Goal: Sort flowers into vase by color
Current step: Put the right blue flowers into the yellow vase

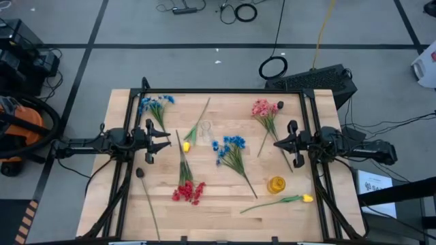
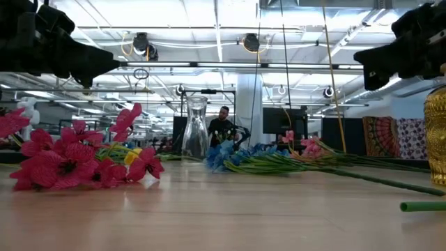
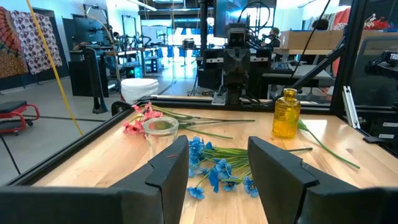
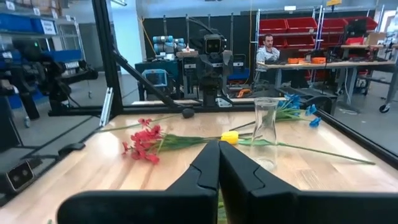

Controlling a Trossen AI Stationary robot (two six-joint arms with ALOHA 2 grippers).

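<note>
Flowers (image 1: 234, 154) lie scattered on surface (image 1: 225, 204), unsorted; left tool (image 1: 165, 135) spread, right tool (image 1: 277, 143) pressed together, both hover w/ nothing held.

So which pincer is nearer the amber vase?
Right. The right pincer hovers a little up the table from the amber vase in the high view; the left pincer is far across the table.
</note>
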